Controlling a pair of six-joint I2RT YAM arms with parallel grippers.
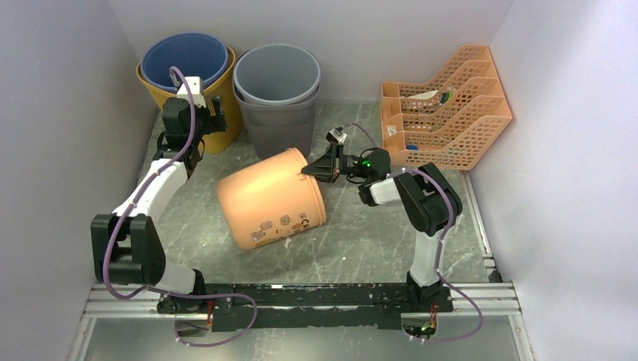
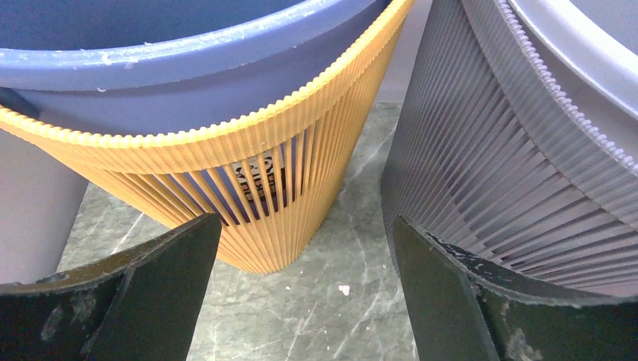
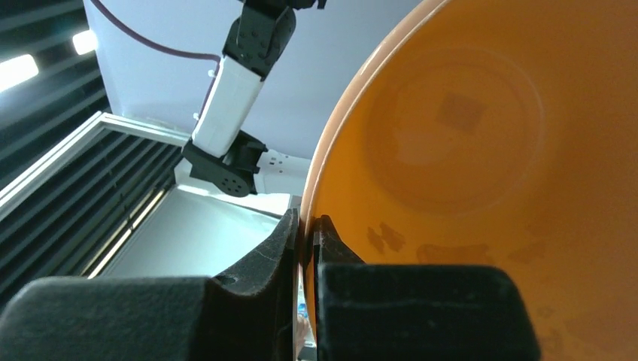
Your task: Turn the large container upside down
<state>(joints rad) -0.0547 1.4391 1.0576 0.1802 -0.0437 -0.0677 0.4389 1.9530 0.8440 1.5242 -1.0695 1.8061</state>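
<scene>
Right tool [image 3: 305, 226] pinches the rim of the large container [image 1: 271, 197], tipped on its side on the desk [image 1: 361, 241]; my left tool [image 2: 305, 241] hangs spread wide, empty, by the far bins [image 2: 286, 188]. Half flipped, I judge: next, swing that rim over and down.

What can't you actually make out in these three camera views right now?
Top view: the print on the large container is too small to read.
Top view: the contents of the file trays are too small and sit behind mesh.
Left wrist view: a label inside the yellow basket is broken up by its slats.
Right wrist view: most of the large container's rim is cut off by the frame, and the right gripper hides its lower part.
</scene>
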